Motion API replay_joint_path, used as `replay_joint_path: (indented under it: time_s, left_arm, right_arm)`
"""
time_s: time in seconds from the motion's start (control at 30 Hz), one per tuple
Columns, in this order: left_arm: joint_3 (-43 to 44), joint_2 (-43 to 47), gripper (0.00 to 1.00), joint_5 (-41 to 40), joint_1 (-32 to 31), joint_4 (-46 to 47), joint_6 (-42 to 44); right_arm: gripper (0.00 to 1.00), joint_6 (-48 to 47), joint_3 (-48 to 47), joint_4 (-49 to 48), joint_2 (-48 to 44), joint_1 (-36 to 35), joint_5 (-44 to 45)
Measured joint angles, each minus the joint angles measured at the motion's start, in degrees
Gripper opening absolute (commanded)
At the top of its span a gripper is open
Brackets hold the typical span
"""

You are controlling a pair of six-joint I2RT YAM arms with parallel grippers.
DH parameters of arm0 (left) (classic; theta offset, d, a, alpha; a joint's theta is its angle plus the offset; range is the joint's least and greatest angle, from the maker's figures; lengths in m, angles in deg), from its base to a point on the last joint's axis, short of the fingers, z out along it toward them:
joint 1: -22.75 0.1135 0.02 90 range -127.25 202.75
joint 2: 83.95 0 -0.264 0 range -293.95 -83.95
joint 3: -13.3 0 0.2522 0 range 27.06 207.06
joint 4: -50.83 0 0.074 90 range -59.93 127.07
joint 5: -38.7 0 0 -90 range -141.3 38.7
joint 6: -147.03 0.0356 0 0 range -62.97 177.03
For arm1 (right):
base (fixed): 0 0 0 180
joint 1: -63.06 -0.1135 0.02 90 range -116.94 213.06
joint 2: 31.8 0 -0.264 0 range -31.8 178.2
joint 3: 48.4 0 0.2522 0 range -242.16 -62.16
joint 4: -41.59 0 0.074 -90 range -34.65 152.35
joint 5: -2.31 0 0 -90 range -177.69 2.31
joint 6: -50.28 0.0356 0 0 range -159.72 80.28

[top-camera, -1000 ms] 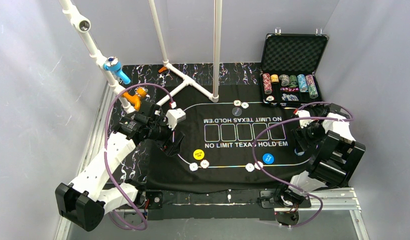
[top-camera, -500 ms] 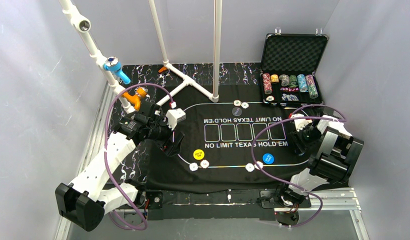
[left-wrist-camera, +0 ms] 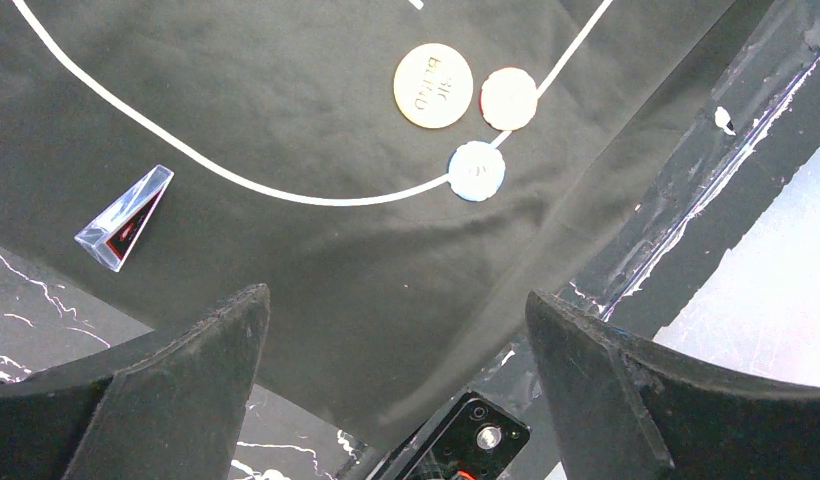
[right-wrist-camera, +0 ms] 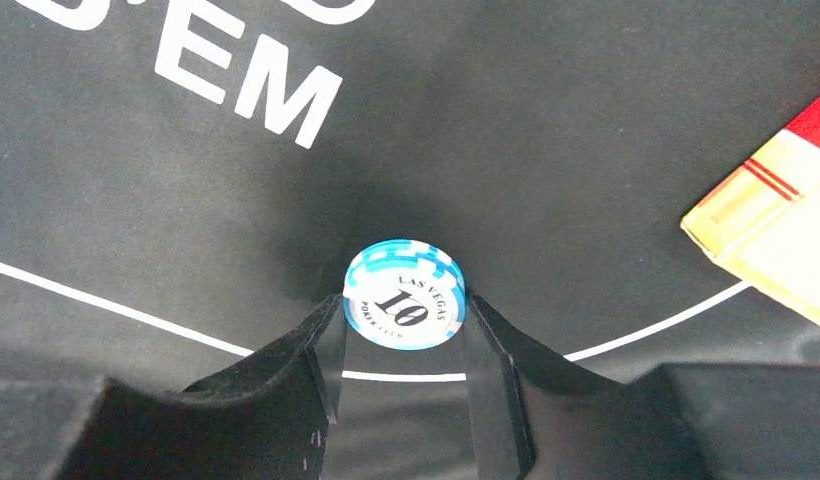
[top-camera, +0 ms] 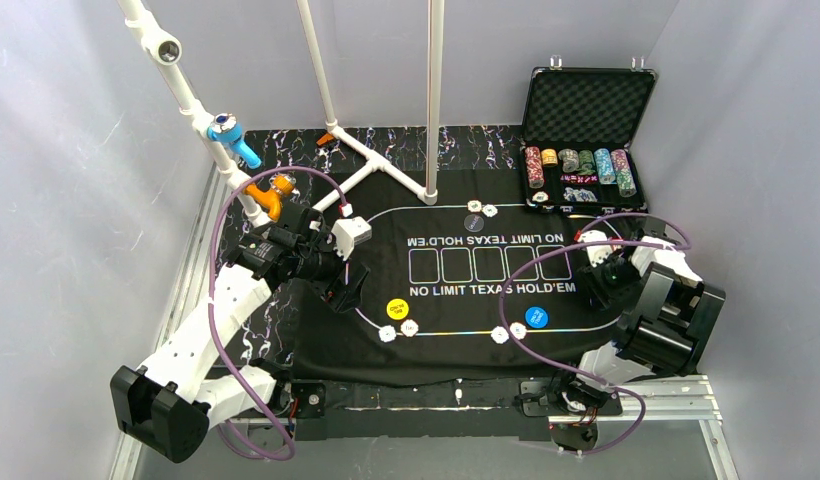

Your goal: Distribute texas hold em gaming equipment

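The right end effector (right-wrist-camera: 404, 312) pinches a round light-blue-and-white poker chip (right-wrist-camera: 404, 298) marked 10, just above the surface (top-camera: 296, 150) near its right edge. The left end effector (left-wrist-camera: 396, 300) gapes wide toward the near-left corner.

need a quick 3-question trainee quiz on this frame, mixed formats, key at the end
1. True or false: the left gripper is shut.
2. The chip pinched in the right gripper reads: A) 5 B) 10 C) 25
3. Fill in: in the left wrist view, the large disc beside the two pale chips is coloured ___.

Key: 1 false, its fingers stand wide apart with nothing between them; 2 B; 3 yellow.
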Motion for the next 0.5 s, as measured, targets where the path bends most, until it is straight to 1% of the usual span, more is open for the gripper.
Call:
replay_joint_path:
  time_s: [0.17,0.5]
  left_arm:
    - [0.0,0.0,0.99,0.0,-0.04,0.0,0.0]
    - [0.0,0.0,0.99,0.04,-0.04,0.0,-0.09]
  right_arm:
    - [0.24,-0.52,-0.2,2.45,-0.61,0.0,-0.04]
    - [0.23,-0.46,-6.75,8.83,-1.95,-0.55,-2.56]
